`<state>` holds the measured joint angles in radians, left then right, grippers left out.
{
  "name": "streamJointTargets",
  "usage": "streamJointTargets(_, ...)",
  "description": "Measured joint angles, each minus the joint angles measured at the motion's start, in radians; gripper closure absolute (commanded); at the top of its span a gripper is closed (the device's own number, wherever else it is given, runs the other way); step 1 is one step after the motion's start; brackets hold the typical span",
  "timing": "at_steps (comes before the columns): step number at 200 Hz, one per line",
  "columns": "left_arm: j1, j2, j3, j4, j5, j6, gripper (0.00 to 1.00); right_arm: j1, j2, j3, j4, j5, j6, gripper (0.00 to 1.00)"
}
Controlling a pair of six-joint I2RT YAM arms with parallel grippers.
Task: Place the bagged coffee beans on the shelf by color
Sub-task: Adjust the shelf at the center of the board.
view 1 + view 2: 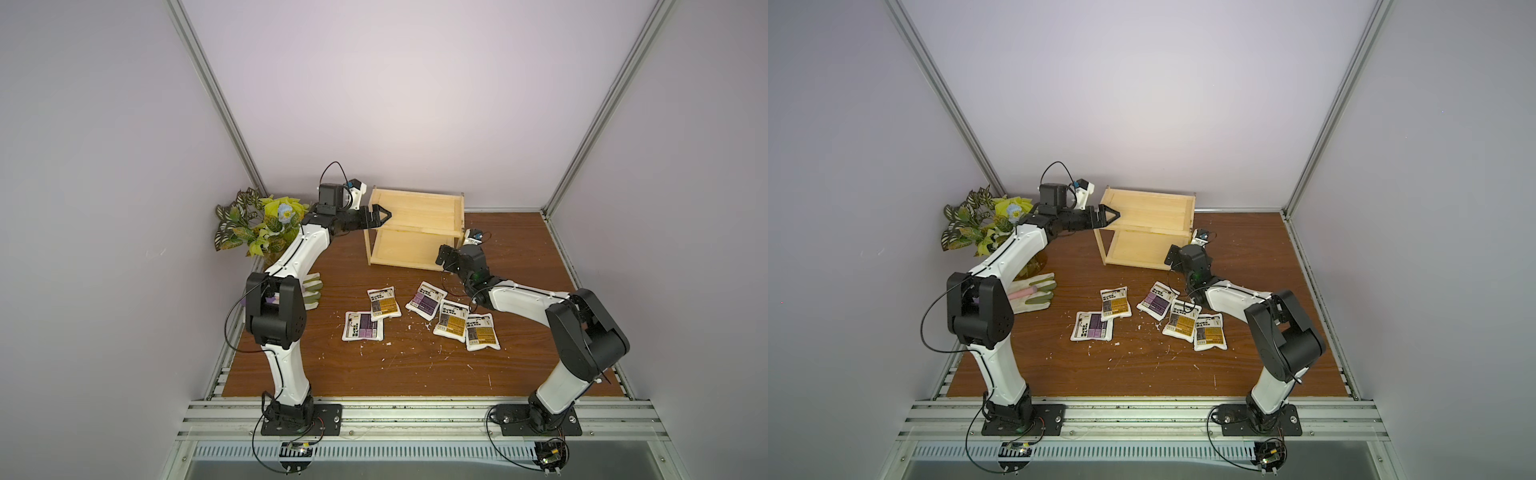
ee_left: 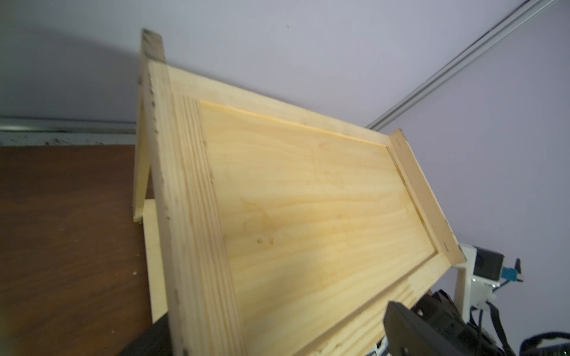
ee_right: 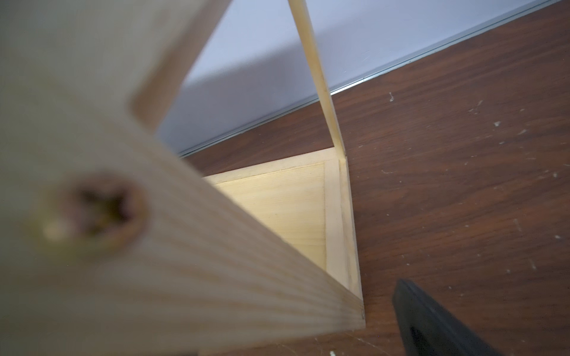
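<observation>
— Over at the far side of the table [image 1: 415, 374], why do both arms crowd the shelf [image 1: 419, 208] when neither carries a bag?

— I'd guess they are steadying or squaring it before loading. The left gripper [image 1: 381, 216] sits at the left end of the top tier. In its wrist view the end rim runs between fingers [image 2: 416, 329] set well apart, so it is released: straddling, not pinching. The right gripper [image 1: 444, 257] is low at the shelf's near right corner, also spread wide. Its wrist view shows bare table between the one visible finger [image 3: 431, 323] and the wood.

— Anything on the tiers?

— Nothing. In both top views the upper and lower boards are bare.

— So where are the bagged coffee beans?

— All five lie flat on the table, nearer than the shelf, in two clusters. On the left, the left golden bag [image 1: 383, 303] overlaps a corner of the left purple bag [image 1: 362, 326]. On the right there is a chain: the middle purple bag [image 1: 424, 300], the middle golden bag [image 1: 451, 320] and the right golden bag [image 1: 482, 331], each touching or overlapping the next.

— And the sorting?

— Not begun, as I judge it. Three golden and two purple suggest one colour per tier.
</observation>
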<state>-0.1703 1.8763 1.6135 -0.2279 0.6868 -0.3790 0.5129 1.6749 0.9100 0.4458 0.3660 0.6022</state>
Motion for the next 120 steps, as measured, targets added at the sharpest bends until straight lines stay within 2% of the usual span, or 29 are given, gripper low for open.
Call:
streamJointTargets(23,-0.006,-0.066,-0.093,0.045,0.012,-0.023,0.01,-0.021,-0.043,-0.035,0.000,0.000,0.001,0.01)
streamJointTargets(57,-0.006,-0.129,-0.160,0.073,-0.005,-0.042,0.00,-0.044,-0.092,-0.074,-0.008,-0.021,-0.001,0.01)
streamJointTargets(82,-0.006,-0.157,-0.154,0.054,-0.076,-0.037,0.00,-0.048,-0.153,-0.095,-0.049,-0.076,-0.009,0.01)
streamJointTargets(120,-0.006,-0.204,-0.101,0.010,-0.226,-0.027,0.01,-0.048,-0.336,-0.159,-0.134,-0.179,-0.019,0.01)
